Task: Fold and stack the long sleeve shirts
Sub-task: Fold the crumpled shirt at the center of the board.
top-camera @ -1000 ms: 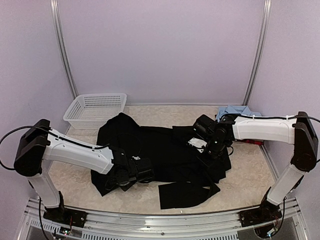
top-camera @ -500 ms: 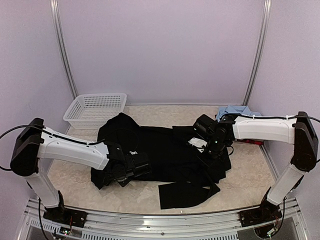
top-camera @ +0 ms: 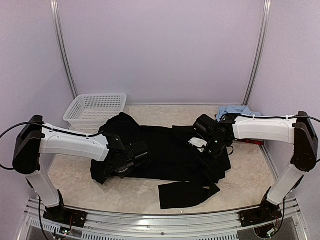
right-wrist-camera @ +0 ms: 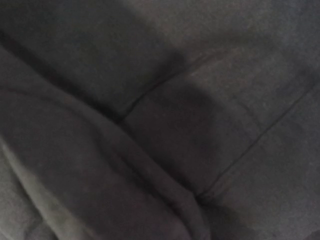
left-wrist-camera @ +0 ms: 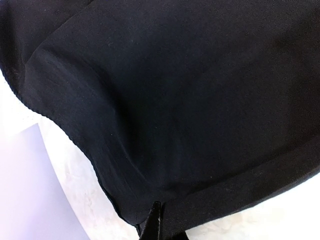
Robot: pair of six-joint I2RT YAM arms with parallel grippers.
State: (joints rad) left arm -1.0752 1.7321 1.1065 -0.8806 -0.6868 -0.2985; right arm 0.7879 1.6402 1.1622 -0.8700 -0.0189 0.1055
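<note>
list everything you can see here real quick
black shirt: one, black, spread across the middle of the table
blue shirt: one, light blue, far right corner, behind the right arm
red cloth: one sliver, red, showing just under the right arm; too little shows to identify
basket: one, white mesh, far left corner
table: one, cream, under everything
left arm: one, white and black, jaws shut on the black shirt's left part
right arm: one, white and black, jaws shut, down on the black shirt's right part

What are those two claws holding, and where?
Left gripper pinches a folded edge of the black shirt; right gripper, shut, presses into it on its right part, grip hidden.
</note>
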